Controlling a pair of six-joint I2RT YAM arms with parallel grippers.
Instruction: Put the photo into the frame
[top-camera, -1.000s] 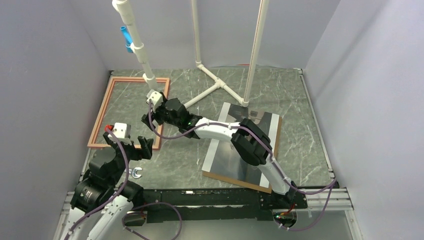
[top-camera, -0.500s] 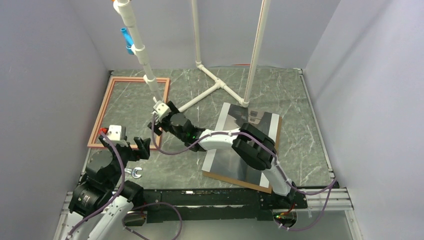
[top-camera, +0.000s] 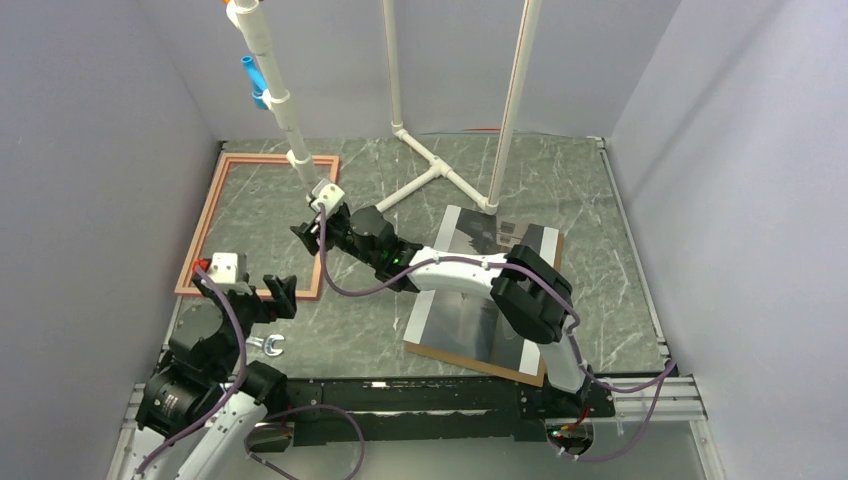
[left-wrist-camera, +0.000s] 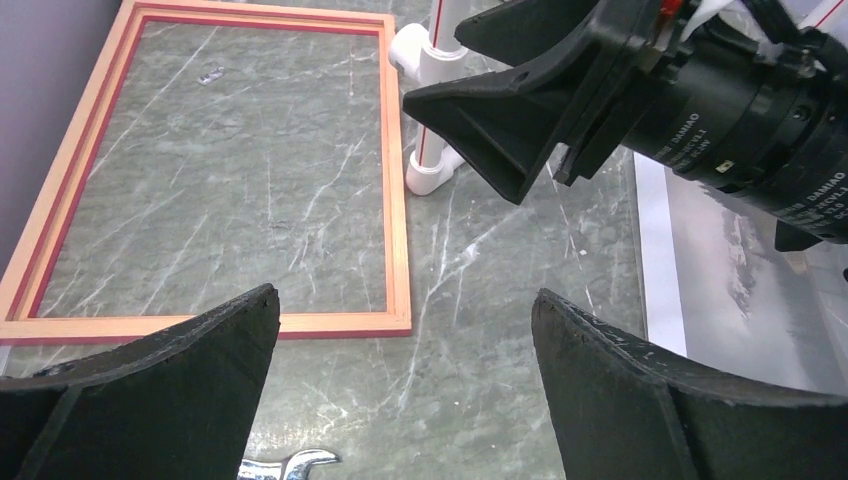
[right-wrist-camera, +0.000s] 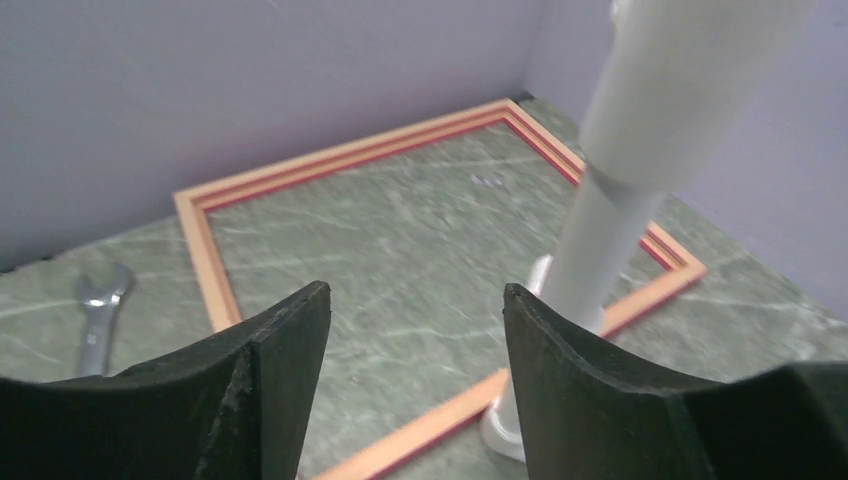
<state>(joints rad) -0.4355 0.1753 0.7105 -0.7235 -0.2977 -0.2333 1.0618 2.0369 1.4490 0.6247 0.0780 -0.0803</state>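
**Overhead and wrist views.** The frame (top-camera: 280, 157) lies flat on the green marbled table (top-camera: 600, 220) at far left, its salmon border enclosing bare tabletop. The photo (top-camera: 460, 325) lies face up at centre right, well apart from the frame. It rests on a brown backing board (top-camera: 470, 362) whose edges show along the photo's near and right sides, and the right arm's links cross above it.

The right gripper (right-wrist-camera: 412, 300) — jaws parted wide, nothing between them — hangs over the frame's right rail. It is just beside the foot of a slanted white pipe (right-wrist-camera: 610, 230), which stands on the table just right of that rail.

The left gripper (left-wrist-camera: 405, 295) — likewise spread wide and empty — is poised above the table at the frame's near right corner. A small metal wrench (top-camera: 272, 346) lies on the table on the near side of the frame, close to the left arm.
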